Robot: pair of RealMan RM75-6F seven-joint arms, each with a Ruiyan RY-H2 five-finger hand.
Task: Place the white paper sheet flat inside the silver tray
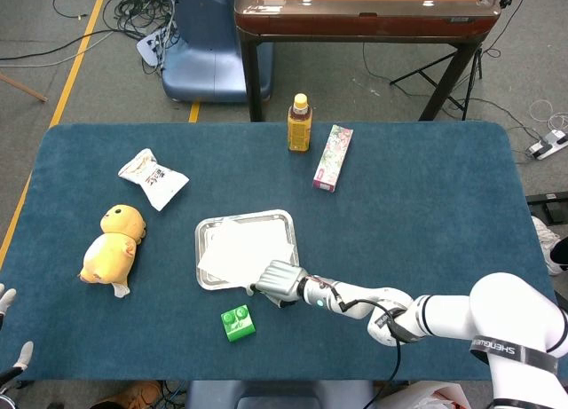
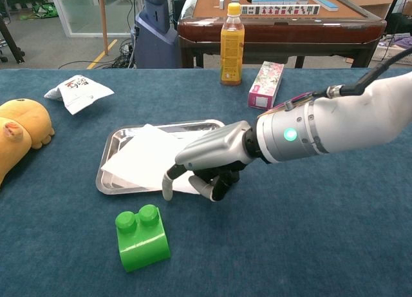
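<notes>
Silver tray [image 2: 109,156] sits just left of and beyond our right hand [image 2: 207,162]. White paper sheet [image 2: 145,158] lies mostly inside it, near corner draped over the front rim toward the hand. Fingers curl at that corner; we can't tell if they pinch it. We judge the sheet light, floppy, creasable: take it by an edge, press flat gently. Left hand [image 1: 7,295] barely visible.
</notes>
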